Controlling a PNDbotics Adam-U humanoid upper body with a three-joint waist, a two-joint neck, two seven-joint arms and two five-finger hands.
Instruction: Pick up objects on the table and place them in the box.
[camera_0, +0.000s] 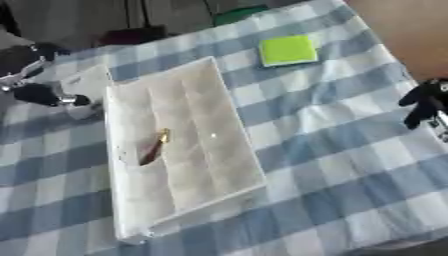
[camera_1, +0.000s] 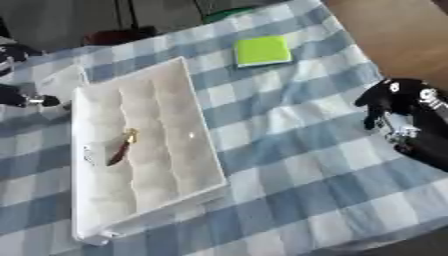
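Note:
A white box (camera_0: 210, 130) with rows of small rounded hollows lies askew on the blue and white checked cloth. Inside one hollow rests a thin brown and gold stick-like thing (camera_0: 155, 147). A bright green square pad (camera_0: 287, 50) lies flat on the cloth beyond the box's far right corner. My left hand (camera_0: 35, 92) is at the left edge, beside the box's far left corner, with only part of it in view. My right hand (camera_1: 398, 100) hovers at the right edge over the cloth, fingers hanging relaxed and holding nothing, well away from the pad and the box.
A pale flap (camera_0: 83, 80) sticks out from the box's far left corner near my left hand. A dark red thing (camera_0: 131, 36) and a green thing (camera_0: 241, 14) lie past the table's far edge. Bare brown surface (camera_0: 402, 25) shows at the upper right.

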